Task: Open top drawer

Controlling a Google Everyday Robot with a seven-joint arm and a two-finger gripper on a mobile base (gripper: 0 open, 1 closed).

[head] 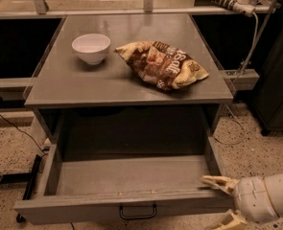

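Observation:
The top drawer (pixel 83 209) is pulled far out of the grey cabinet, and its plain grey tray (pixel 131 175) is bare. Its small black loop handle (pixel 137 211) sits mid-front at the lower edge of the view. My gripper (pixel 216 202) is at the lower right, by the drawer's right front corner. It is open, with its tan fingers spread. The upper fingertip (pixel 209 179) lies over the corner's top edge, and the lower one is at the bottom of the view. It holds nothing. The other drawers are out of view.
On the cabinet top (pixel 131 87) stand a white bowl (pixel 90 47) at back left and a brown chip bag (pixel 162 63) to the right. A cable and power strip (pixel 227 0) run at back right. Black frame legs (pixel 30 183) stand on the speckled floor at left.

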